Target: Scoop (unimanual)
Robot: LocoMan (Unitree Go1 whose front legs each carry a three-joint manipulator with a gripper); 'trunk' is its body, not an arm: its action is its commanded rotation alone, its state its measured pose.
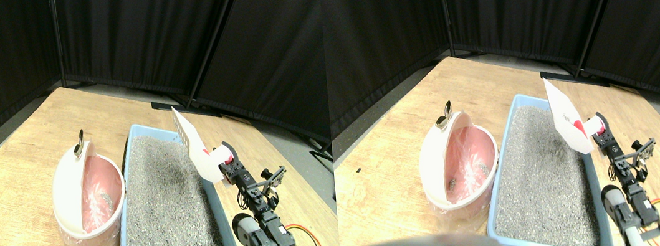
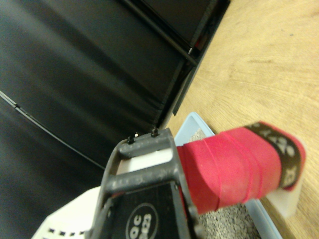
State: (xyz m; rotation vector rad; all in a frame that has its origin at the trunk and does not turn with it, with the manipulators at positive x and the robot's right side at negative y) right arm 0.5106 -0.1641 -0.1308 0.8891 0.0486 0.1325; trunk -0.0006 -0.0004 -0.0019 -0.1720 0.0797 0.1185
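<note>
The right gripper (image 1: 222, 163) holds a white slotted plastic scoop (image 1: 193, 147) by its red-wrapped handle (image 2: 234, 167), raised over the far right edge of the light-blue tray of grey litter (image 1: 168, 192). A white lidded bin (image 1: 89, 195) stands just left of the tray.

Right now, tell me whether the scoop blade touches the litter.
Apart. The stereo view shows the scoop raised, its blade up above the litter in the tray.
</note>
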